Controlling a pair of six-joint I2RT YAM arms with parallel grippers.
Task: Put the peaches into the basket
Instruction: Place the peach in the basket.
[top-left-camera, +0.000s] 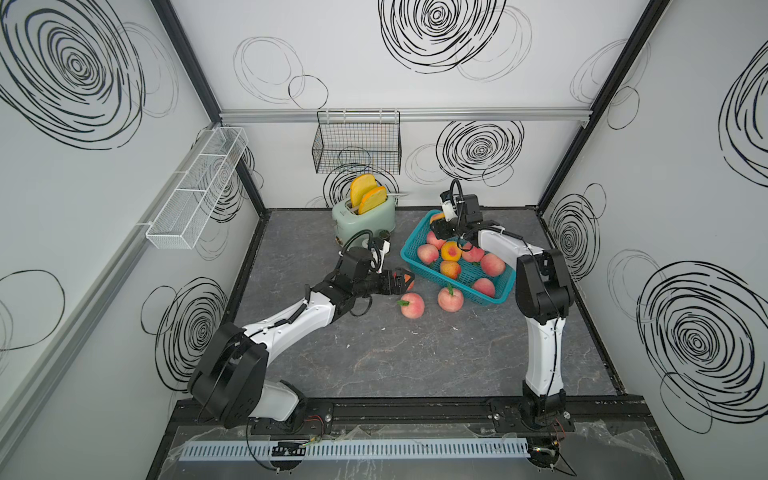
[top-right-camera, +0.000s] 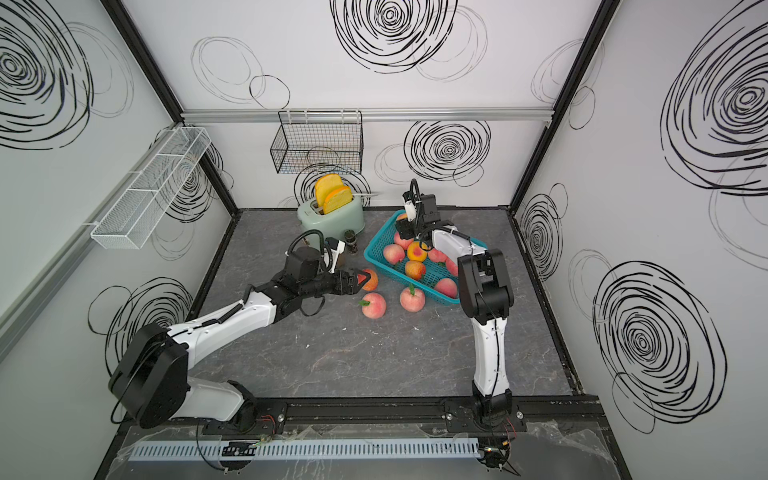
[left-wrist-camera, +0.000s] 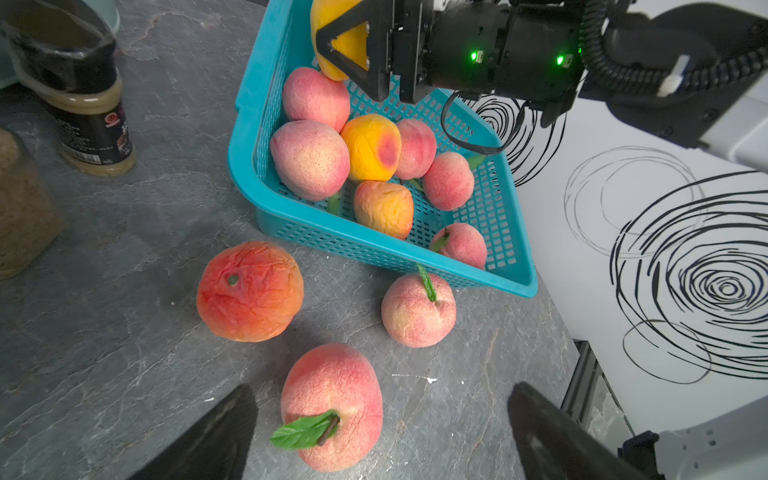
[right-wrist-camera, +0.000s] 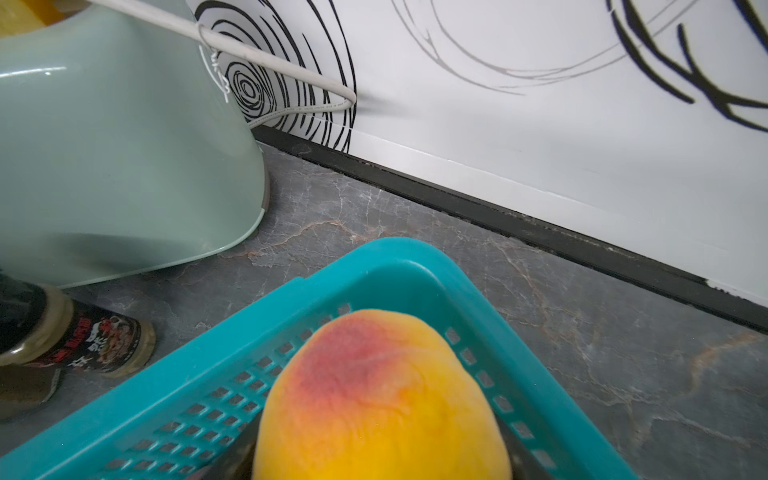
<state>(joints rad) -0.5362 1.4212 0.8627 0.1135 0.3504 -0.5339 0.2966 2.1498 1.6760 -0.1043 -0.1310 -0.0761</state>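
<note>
Grey marble-look tabletop (top-left-camera: 374, 353) runs under both arms. Teal basket (top-left-camera: 494, 296) sits on it ahead & to the right of the L pincer (top-right-camera: 365, 277). The R pincer (top-left-camera: 438, 222) hangs over the basket's far corner. Mint toaster (top-left-camera: 365, 220) w/ two toast slices (top-left-camera: 368, 195) stands left of the R pincer, apart from the basket.

R pincer: clamped on a yellow-orange peach (right-wrist-camera: 382, 395) w/ red blush, inside the rim line at that corner. Can't tell if it touches the basket floor.

L pincer: jaws wide, nothing in them. In the wrist view a pink leafed peach (left-wrist-camera: 332, 407) lies on the table btw the two fingers (left-wrist-camera: 224, 432), clear gaps both sides. An orange-red peach (left-wrist-camera: 249, 291) lies just ahead-left of the tips. A pink stemmed peach (left-wrist-camera: 417, 309) lies ahead-right, just beside the basket's near wall.

Seven more peaches (left-wrist-camera: 309, 160) lie in the basket, btw the two pincers: five pink, two yellow-orange.

Spice bottle (left-wrist-camera: 91, 120), dark cap, stands upright ahead-left of the L pincer, near the toaster.
</note>
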